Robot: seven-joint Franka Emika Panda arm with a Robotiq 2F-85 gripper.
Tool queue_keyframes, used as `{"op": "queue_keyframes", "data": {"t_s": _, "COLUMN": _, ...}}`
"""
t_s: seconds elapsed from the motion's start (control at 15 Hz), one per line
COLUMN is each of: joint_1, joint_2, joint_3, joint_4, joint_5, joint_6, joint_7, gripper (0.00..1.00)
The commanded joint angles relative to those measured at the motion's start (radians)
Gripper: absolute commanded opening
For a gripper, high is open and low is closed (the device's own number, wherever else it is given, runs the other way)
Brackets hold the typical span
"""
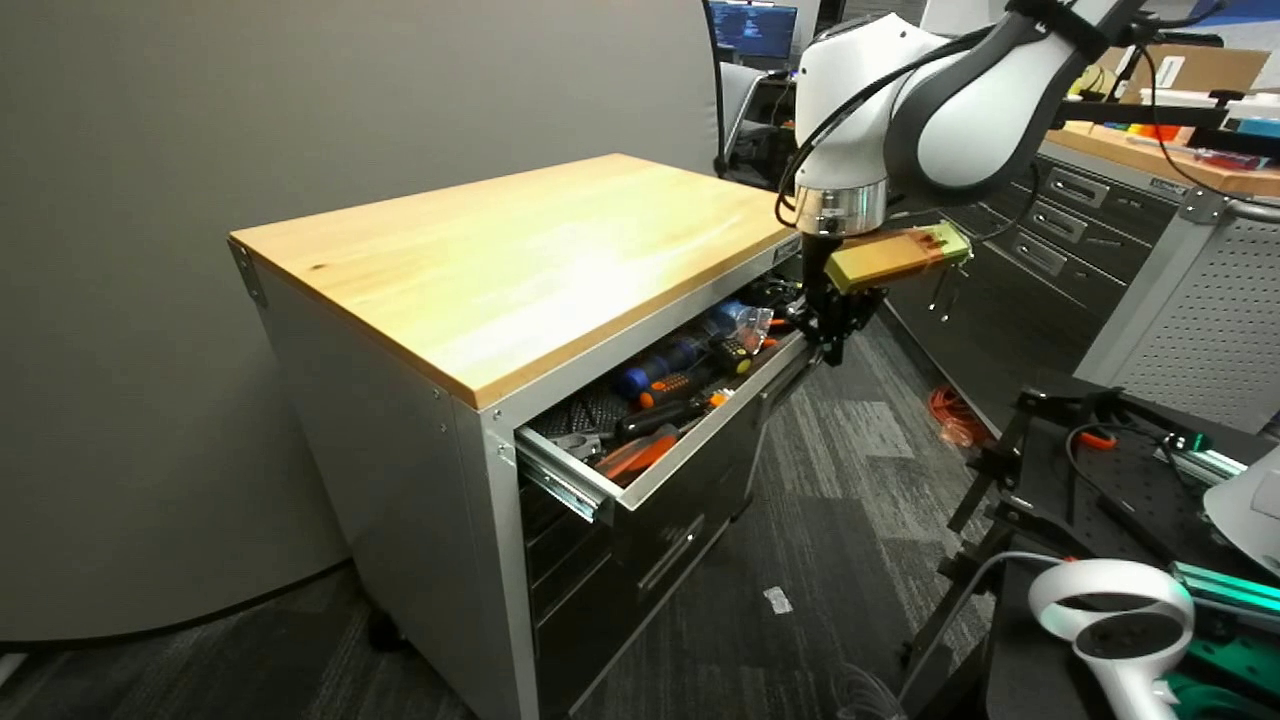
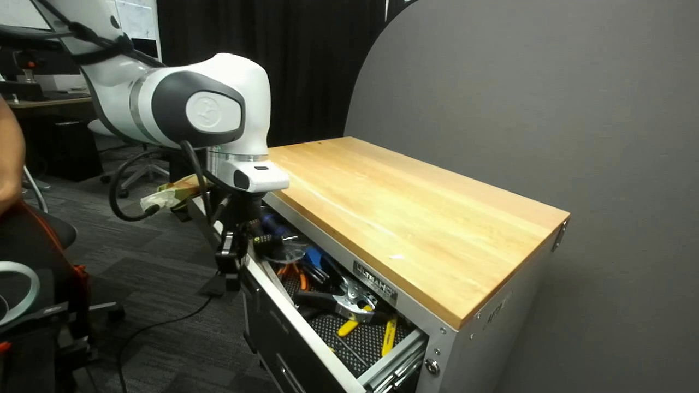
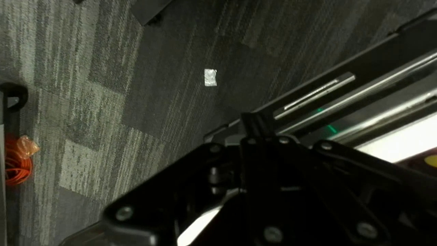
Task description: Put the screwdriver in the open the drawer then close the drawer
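In an exterior view, the arm is reaching from 2 o'clock, its gripper hanging at 3 o'clock by the front of the partly open drawer. Inside, at the gripper's 9 o'clock, the short dark-and-yellow screwdriver is lying among other tools.

In an exterior view, yellow handles are lying in the drawer between 5 and 6 o'clock.

In the wrist view, the gripper's fingers are resting together; a white scrap is lying at 12 o'clock.

One robot arm, one open drawer, one orange coil and three chest handles were counted.
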Motion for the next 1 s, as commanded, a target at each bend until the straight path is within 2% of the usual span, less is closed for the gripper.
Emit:
{"op": "queue_keyframes", "data": {"t_s": 0.0, "joint_1": 0.046, "joint_2": 0.05, "joint_3": -0.063, "joint_4": 0.03, "joint_5": -0.1, "joint_6": 0.143, "joint_7": 0.136, "gripper": 0.07}}
{"op": "queue_keyframes", "data": {"t_s": 0.33, "joint_1": 0.115, "joint_2": 0.095, "joint_3": -0.152, "joint_4": 0.066, "joint_5": -0.24, "joint_6": 0.271, "joint_7": 0.293, "gripper": 0.05}}
{"op": "queue_keyframes", "data": {"t_s": 0.6, "joint_1": 0.164, "joint_2": 0.124, "joint_3": -0.203, "joint_4": 0.088, "joint_5": -0.284, "joint_6": 0.343, "joint_7": 0.365, "gripper": 0.06}}
{"op": "queue_keyframes", "data": {"t_s": 0.93, "joint_1": 0.195, "joint_2": 0.143, "joint_3": -0.232, "joint_4": 0.103, "joint_5": -0.336, "joint_6": 0.416, "joint_7": 0.446, "gripper": 0.05}}
